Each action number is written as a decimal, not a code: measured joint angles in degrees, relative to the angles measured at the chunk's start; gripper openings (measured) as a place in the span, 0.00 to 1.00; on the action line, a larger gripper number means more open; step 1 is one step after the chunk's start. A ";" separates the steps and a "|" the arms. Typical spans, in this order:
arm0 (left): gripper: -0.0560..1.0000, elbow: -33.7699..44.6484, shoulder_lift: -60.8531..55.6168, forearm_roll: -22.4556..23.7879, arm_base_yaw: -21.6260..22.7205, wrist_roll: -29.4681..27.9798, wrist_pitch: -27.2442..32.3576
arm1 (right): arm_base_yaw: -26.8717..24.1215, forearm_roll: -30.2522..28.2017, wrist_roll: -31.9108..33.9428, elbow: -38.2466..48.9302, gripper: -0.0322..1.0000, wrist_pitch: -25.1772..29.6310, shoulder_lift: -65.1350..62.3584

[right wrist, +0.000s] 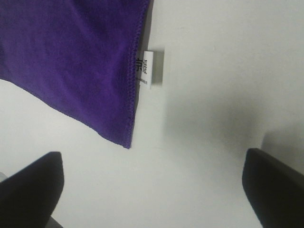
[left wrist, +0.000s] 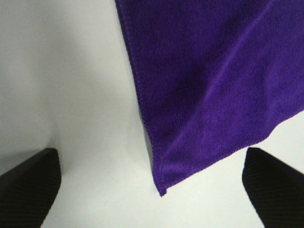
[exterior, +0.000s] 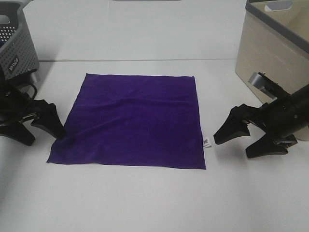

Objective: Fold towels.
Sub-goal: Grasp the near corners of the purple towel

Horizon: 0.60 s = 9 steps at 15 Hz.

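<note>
**Purple towel flat, grippers spread at both sides**

Purple microfibre towel (exterior: 133, 121) lies spread flat mid-table (exterior: 145, 203), all four edges showing, with a slight ripple toward the front-left corner. White tag (exterior: 206, 143) sticks out of the right edge near the front corner. Left gripper (exterior: 44, 137) has its jaws spread, just beside the left edge. Right gripper (exterior: 234, 147) has its jaws spread near the tag, not touching. White tabletop shows all round. Grey basket (exterior: 17, 43) and beige bin (exterior: 275, 53) stand at the back corners, apart from the cloth.

Towel (exterior: 133, 121) is soft, fuzzy matt purple cloth w/ stitched hem & smooth white printed tag (right wrist: 149, 69); table (exterior: 145, 203) is smooth matt white; grey basket (exterior: 19, 53) looks perforated plastic, beige basket (exterior: 270, 58) smooth matt.
</note>
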 joint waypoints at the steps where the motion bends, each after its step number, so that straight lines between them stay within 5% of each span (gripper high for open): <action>1: 0.97 -0.06 0.00 0.06 0.11 -0.69 -0.06 | 0.00 0.00 0.17 0.00 0.99 -0.46 0.29; 9: 0.97 -0.06 0.06 -0.23 0.29 -1.60 -0.11 | 0.00 4.87 -0.17 -1.38 0.98 1.95 5.39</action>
